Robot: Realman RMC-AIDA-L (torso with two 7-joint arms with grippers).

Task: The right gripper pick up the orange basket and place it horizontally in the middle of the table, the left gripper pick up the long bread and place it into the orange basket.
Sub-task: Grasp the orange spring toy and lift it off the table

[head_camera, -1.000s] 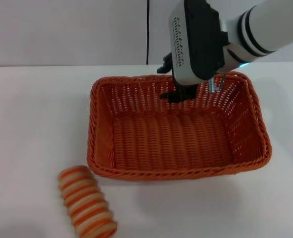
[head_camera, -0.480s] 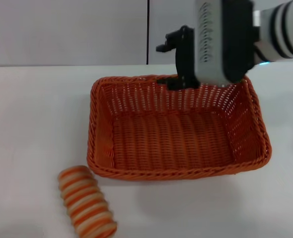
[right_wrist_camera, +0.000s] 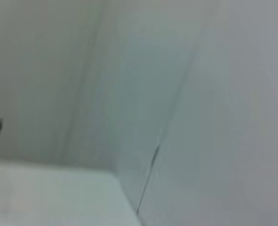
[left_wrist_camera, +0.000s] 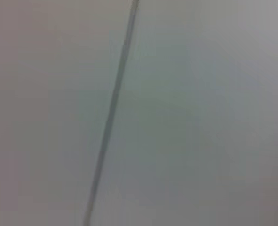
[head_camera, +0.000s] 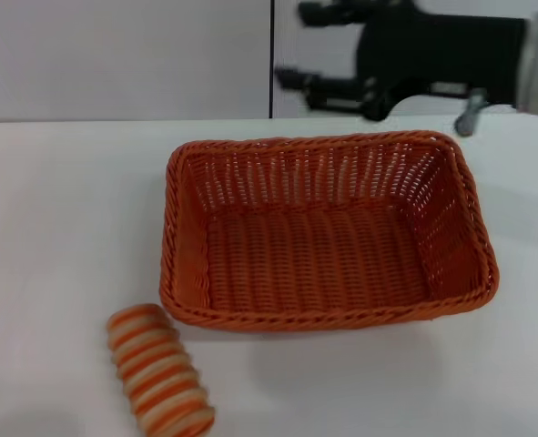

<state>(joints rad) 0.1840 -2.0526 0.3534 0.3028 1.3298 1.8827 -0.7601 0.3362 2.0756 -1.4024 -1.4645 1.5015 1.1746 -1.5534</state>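
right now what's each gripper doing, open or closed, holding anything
Right gripper: open, holding nothing, raised above and behind the orange basket.
Left gripper: holding nothing; its fingers are not in view in any picture, so whether it is open or closed cannot be told.

The orange basket (head_camera: 328, 232) is woven wicker-style material with openwork sides, a braided rim and a ribbed, slightly glossy weave. The long bread (head_camera: 159, 370) has a ridged, matt surface in orange and cream bands. The table (head_camera: 59, 218) is a smooth, plain white surface; the right gripper (head_camera: 309, 50) is matt black.
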